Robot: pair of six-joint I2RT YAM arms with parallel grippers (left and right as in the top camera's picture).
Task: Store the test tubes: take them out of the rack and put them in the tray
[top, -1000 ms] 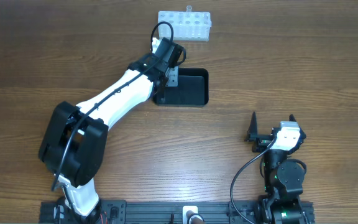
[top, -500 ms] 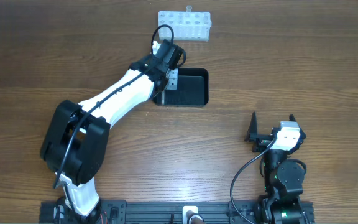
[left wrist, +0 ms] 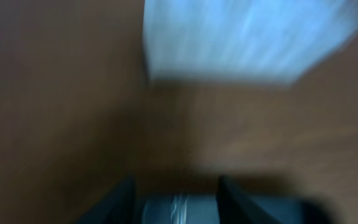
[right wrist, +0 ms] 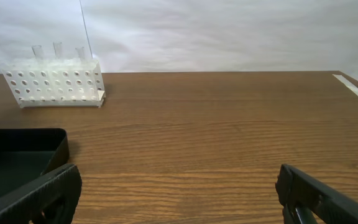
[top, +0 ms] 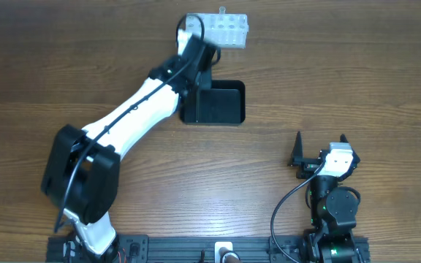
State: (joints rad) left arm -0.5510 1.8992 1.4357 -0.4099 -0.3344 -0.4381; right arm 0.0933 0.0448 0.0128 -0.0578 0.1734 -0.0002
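Note:
The white test tube rack [top: 221, 31] stands at the table's far edge, with a clear tube [top: 222, 10] sticking up from it. In the right wrist view the rack [right wrist: 55, 84] holds three upright tubes [right wrist: 57, 50]. The black tray [top: 225, 102] lies just in front of the rack. My left gripper [top: 189, 33] is over the tray's back left part. Its wrist view is blurred; the fingers stand apart around the gripper [left wrist: 176, 190], open, with the rack [left wrist: 247, 37] ahead and the tray's edge below. My right gripper [top: 320, 144] rests open near its base, empty [right wrist: 179, 180].
The left arm [top: 137, 109] stretches diagonally across the table and covers the tray's left part. A thin cable [right wrist: 86, 31] hangs in front of the rack in the right wrist view. Bare wooden table [top: 357, 80] surrounds the rack and tray.
My left gripper has moved up and a little toward the rack, still near the tray's left part. The pale tube seen at its tip earlier is gone from there. The right arm has not moved.

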